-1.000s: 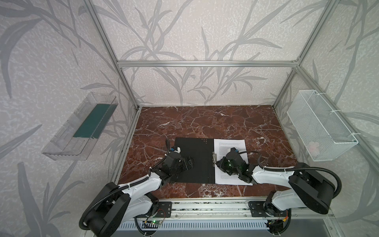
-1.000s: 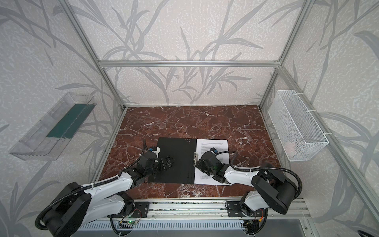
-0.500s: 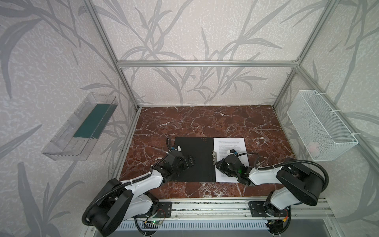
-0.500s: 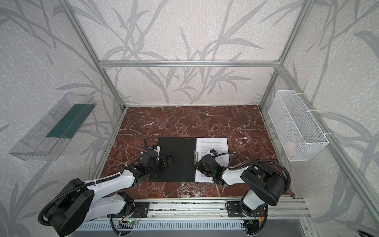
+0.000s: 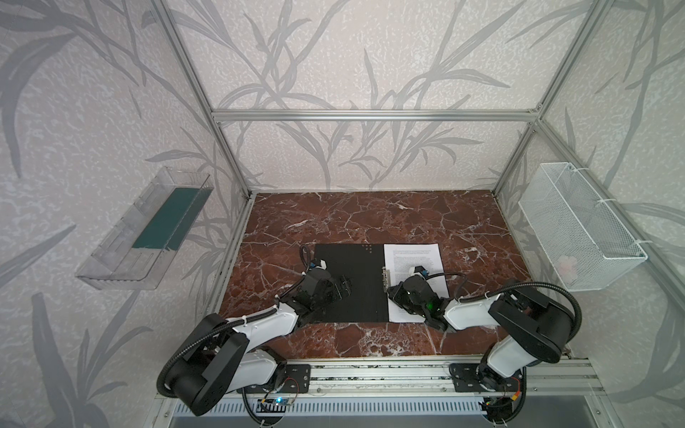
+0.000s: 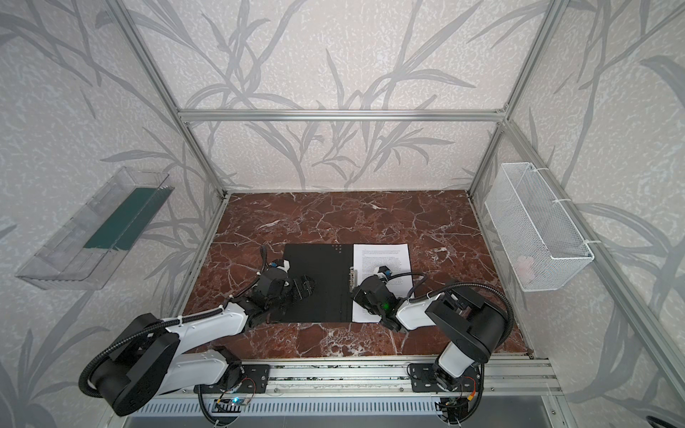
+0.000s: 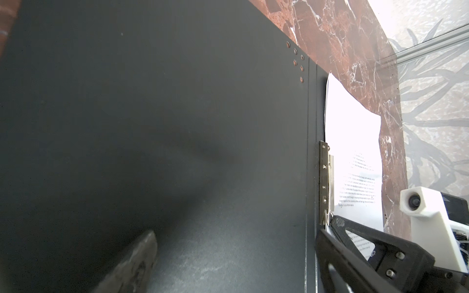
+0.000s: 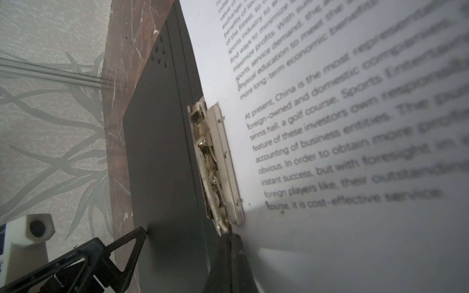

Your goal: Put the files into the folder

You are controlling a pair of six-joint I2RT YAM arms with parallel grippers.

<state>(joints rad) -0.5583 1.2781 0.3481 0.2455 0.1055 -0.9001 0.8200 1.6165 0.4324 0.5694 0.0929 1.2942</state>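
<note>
The folder (image 5: 352,281) (image 6: 322,285) lies open on the marble table, black inside facing up. The files (image 5: 413,259) (image 6: 383,255), white printed sheets, rest on its right half beside the metal spine clip (image 5: 386,278) (image 8: 215,165). My left gripper (image 5: 343,289) (image 6: 304,287) (image 7: 234,266) is open, with a fingertip (image 8: 142,232) touching the bare left cover (image 7: 177,126). My right gripper (image 5: 393,294) (image 6: 356,292) (image 8: 229,243) is shut, and its tip touches the clip's near end (image 7: 323,182) at the edge of the files (image 8: 355,126) (image 7: 352,132).
A clear wall tray (image 5: 148,237) with a green slab hangs on the left. A white wire basket (image 5: 578,229) hangs on the right wall. Aluminium frame posts stand at the corners. The mounting rail (image 5: 370,374) runs along the front edge.
The right arm's elbow has swung inward, while its shut gripper stays at the clip. The left gripper has shifted slightly away over the cover.
</note>
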